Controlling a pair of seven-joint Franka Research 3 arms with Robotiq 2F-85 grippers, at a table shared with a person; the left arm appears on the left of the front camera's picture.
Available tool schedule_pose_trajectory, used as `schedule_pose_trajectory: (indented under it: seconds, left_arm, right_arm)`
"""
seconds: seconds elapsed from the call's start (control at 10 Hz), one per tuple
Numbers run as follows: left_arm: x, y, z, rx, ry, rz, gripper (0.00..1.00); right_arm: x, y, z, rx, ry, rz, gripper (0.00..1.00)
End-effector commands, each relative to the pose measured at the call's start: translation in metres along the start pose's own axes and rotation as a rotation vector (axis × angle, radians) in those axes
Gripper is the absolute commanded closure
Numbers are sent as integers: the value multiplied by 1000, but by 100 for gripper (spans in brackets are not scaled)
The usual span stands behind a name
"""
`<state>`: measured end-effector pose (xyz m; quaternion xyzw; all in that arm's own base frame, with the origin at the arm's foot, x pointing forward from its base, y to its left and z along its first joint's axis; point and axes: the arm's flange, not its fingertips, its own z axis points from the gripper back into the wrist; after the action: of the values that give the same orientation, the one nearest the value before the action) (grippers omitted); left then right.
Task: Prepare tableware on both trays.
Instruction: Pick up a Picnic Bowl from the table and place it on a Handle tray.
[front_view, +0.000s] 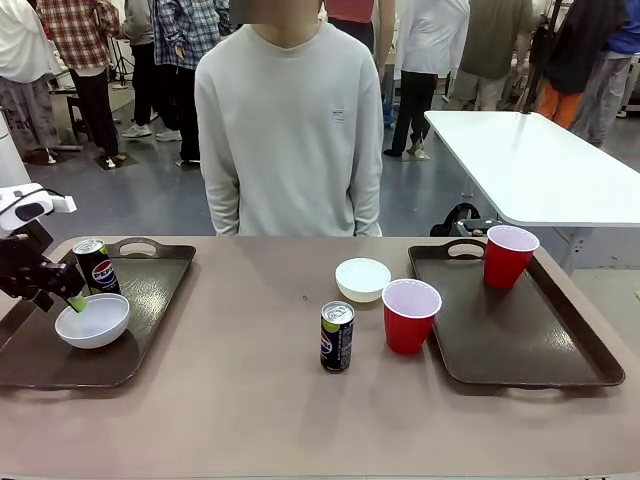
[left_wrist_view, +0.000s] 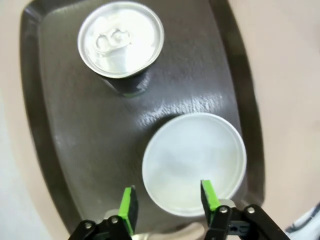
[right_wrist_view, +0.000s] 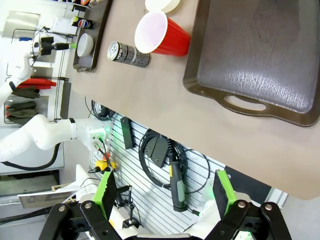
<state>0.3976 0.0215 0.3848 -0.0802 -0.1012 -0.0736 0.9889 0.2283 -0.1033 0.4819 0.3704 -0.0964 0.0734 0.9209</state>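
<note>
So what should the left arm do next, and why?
Probably lift the left gripper straight up: its open jaws straddle the rim of the small round white bowl, already resting on the dark brown plastic tray beside the slim black Pepsi can.

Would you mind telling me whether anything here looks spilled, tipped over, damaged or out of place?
Nothing is spilled, tipped or damaged. The one oddity: a white bowl, a red cup and a Pepsi can stand upright on the table, between the left tray and the right tray, not on them.

Table (front_view: 250, 400) carries left tray (front_view: 150, 290), right tray (front_view: 520, 340), 1 bowl (front_view: 363, 279), 1 cup (front_view: 410, 315), 1 can (front_view: 337, 337).
</note>
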Motion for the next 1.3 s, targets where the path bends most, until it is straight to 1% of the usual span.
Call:
schedule_pose_trajectory:
  seconds: [0.0, 0.1, 0.3, 0.4, 0.5, 0.6, 0.7, 0.9, 1.0, 1.1, 1.2]
  left_arm:
    - [-70, -14, 4, -7, 23, -30, 14]
    - [-76, -17, 12, 25, 28, -48, 5]
    - [-77, -24, 21, 36, 36, -49, 5]
    - [-73, -27, 23, 25, 40, -31, 5]
    - [-67, -29, 25, -17, 37, -25, 5]
    - [-65, -31, 37, -208, 21, -33, 5]
    - [-63, -24, 48, -426, 18, -11, 5]
    - [-63, 6, 61, -664, 7, 34, 5]
    - [-69, 24, 68, -797, 27, 54, 5]
    - [-77, 42, 74, -875, 29, 66, 5]
    - [-86, 58, 78, -940, 23, 74, 5]
  right_arm:
    - [0, -1, 0, 6, -1, 1, 0]
    - [0, -1, 0, 6, -1, 1, 0]
    - [0, -1, 0, 6, -1, 1, 0]
    - [0, -1, 0, 6, -1, 1, 0]
    - [0, -1, 0, 6, -1, 1, 0]
    - [0, -1, 0, 6, -1, 1, 0]
    - [0, -1, 0, 6, -1, 1, 0]
    - [0, -1, 0, 6, -1, 1, 0]
    - [0, 0, 0, 0, 0, 0, 0]
    - [-10, 31, 10, -79, 33, 17, 0]
    - [-16, 60, 12, -151, 73, 25, 0]
